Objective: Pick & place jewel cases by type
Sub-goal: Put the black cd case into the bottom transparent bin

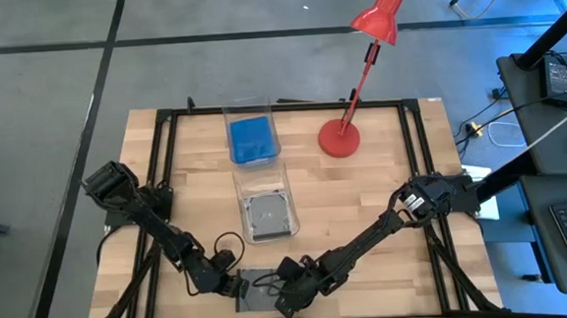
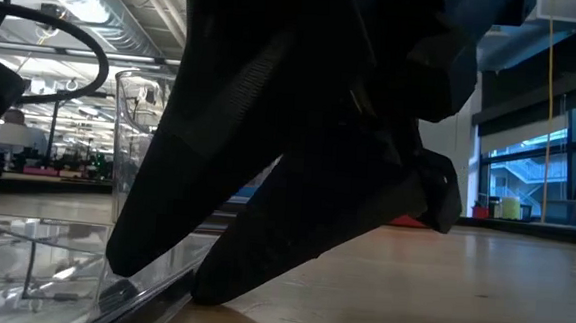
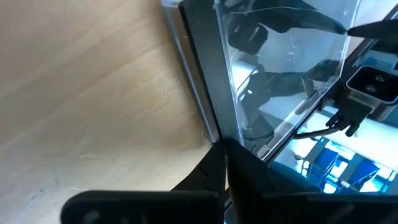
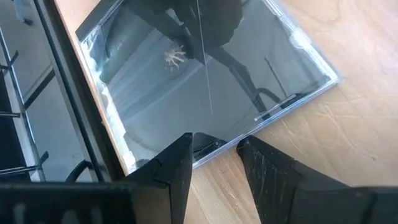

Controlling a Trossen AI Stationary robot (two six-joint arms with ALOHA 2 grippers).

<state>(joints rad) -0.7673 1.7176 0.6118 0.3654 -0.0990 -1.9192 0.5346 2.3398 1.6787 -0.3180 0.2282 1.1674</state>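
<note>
A grey transparent jewel case (image 1: 260,285) sits by the table's near edge, between both grippers. My left gripper (image 1: 237,282) is at its left side and shut on it (image 3: 225,155). My right gripper (image 1: 284,299) is at its right side and open (image 4: 214,149). Its fingers stand on either side of the case's (image 4: 199,81) right edge, and I cannot tell whether they touch it. Mid-table, a clear bin (image 1: 265,178) holds a grey case with a disc (image 1: 267,215). The bin behind it (image 1: 230,115) holds a blue case (image 1: 253,139). My left gripper pinches the jewel case between its two fingers at the corner where the dark spine ends (image 3: 217,134). It comes in low from the table's left. The case's lower edge (image 2: 160,296) rests on the table.
A red desk lamp (image 1: 341,136) stands right of the bins, its head (image 1: 381,13) leaning past the far edge. A black frame (image 1: 165,156) runs along the table's sides. Bare wood (image 1: 387,232) lies right of the bins.
</note>
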